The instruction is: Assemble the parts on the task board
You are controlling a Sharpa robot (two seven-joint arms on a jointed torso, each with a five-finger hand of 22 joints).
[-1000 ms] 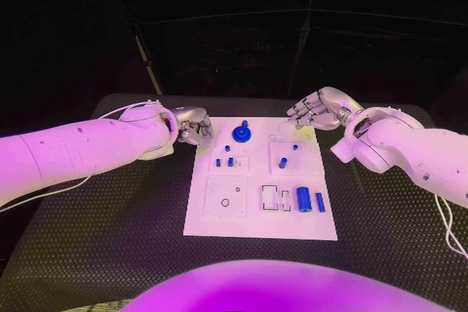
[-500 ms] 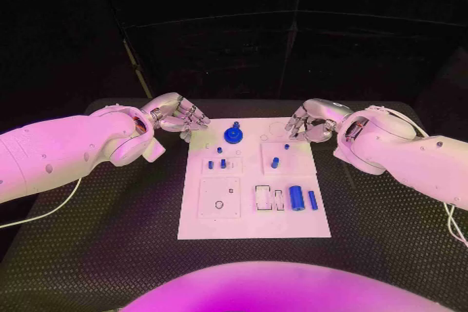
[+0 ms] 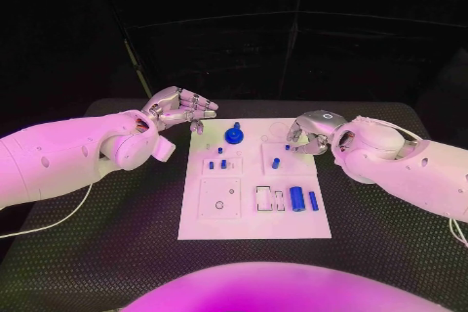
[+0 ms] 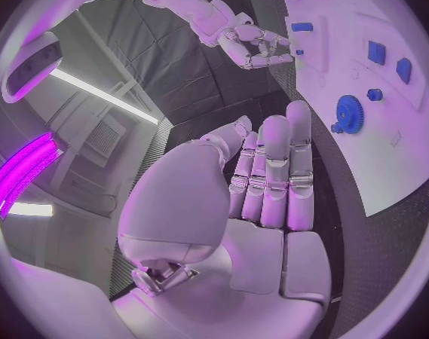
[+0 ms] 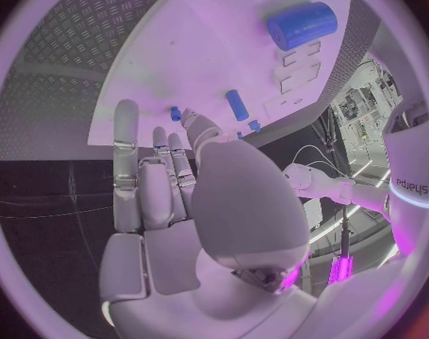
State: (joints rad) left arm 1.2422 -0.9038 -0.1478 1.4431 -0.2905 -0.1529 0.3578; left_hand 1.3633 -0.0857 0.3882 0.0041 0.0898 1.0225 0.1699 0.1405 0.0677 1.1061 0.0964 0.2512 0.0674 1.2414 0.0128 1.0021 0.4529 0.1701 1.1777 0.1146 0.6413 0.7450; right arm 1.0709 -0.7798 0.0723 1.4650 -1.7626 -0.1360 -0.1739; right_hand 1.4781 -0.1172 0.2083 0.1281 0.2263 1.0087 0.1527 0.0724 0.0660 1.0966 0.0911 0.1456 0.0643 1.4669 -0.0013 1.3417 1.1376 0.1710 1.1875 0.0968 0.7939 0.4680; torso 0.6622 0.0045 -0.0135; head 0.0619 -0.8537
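Observation:
The white task board lies in the middle of the black table. A blue gear stands at its far edge, with small blue pegs below it. Another peg stands right of them. A thick blue cylinder and a thinner one lie at the near right. My left hand is raised off the board's far left corner, fingers stretched out, holding nothing. My right hand hovers over the board's far right corner, fingers reaching toward a small peg, holding nothing.
Black ribbed table surrounds the board on all sides. Empty rectangular slots sit left of the thick cylinder, and a square plate with a hole lies at the near left.
My left hand has lifted up and away from the board's far left corner, its fingers stretching out. My right hand has come down over the far right corner. The camera shifted slightly.

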